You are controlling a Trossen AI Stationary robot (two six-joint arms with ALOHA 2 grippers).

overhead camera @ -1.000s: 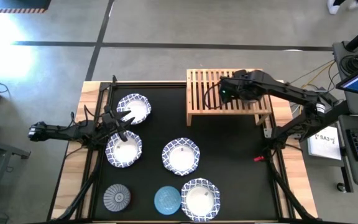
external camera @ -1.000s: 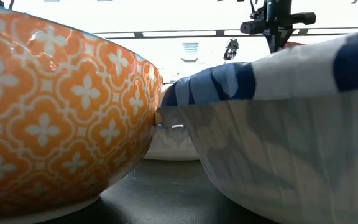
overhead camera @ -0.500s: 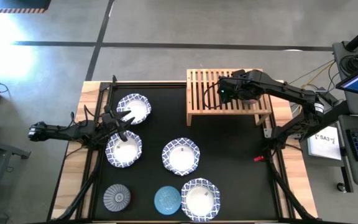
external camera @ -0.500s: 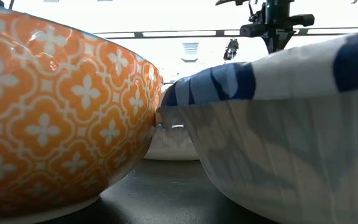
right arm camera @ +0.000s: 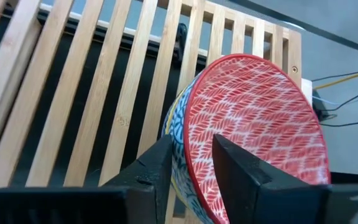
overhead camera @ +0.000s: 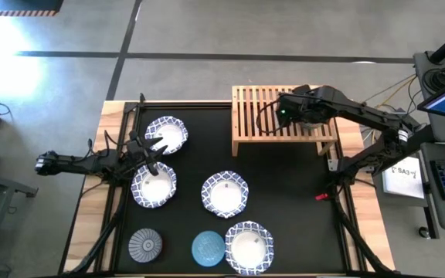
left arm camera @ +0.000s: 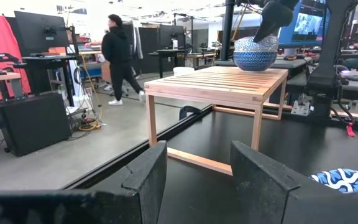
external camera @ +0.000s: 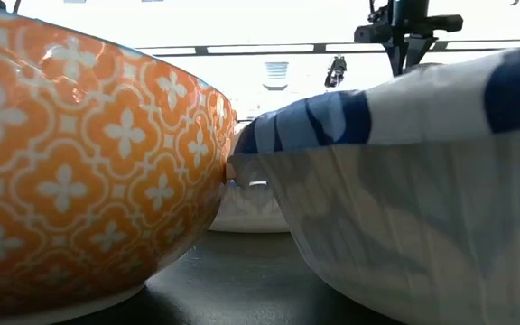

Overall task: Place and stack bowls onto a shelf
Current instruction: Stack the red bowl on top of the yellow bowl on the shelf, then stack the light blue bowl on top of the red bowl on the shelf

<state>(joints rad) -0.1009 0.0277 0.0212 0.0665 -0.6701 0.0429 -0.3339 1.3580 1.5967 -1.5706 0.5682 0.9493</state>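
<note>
Up on the slatted shelf [right arm camera: 92,93] the right gripper [right arm camera: 191,163] straddles the red bowl's [right arm camera: 253,124] rim, fingers seemingly parted — lift off crooked and that rim snags, tipping the bowl off.

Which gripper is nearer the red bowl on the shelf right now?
The right gripper. Its fingers straddle the rim of the red bowl on the shelf. The left gripper waits far across the table, beside the white bowls.
</note>
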